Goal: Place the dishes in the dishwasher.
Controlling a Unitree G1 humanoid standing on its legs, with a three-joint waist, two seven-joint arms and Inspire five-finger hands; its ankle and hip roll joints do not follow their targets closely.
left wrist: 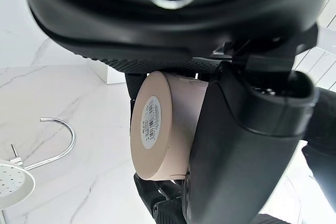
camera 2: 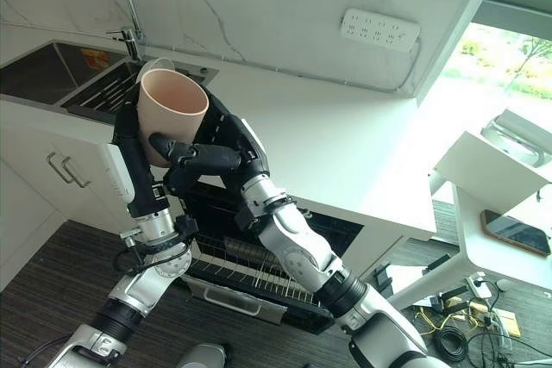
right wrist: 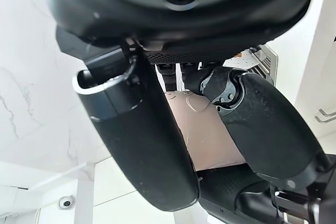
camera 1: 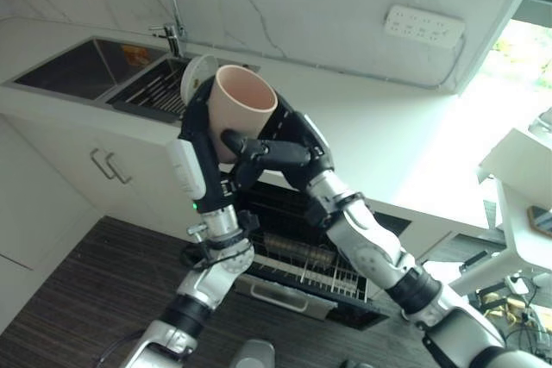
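A beige cup [camera 1: 242, 105] was held in the air between both robot hands, its open mouth tilted upward, above the pulled-out dishwasher rack [camera 1: 302, 265] under the white counter [camera 1: 362, 127]. The left hand [camera 1: 197, 131] had its fingers curled round the cup's far side, and the right hand [camera 1: 267, 151] wrapped its fingers round the right side and its thumb across the near side. That double grasp looked like a handover or a steadying hold before lowering the cup into the rack. The left wrist view showed the cup's flat base [left wrist: 151, 121] with a small label. Behind the cup, a white plate [camera 1: 197, 73] stood in the sink's drying rack [camera 1: 159, 88], partly hidden by the cup. Both hands covered much of the cup's wall, and the arms blocked part of the rack.
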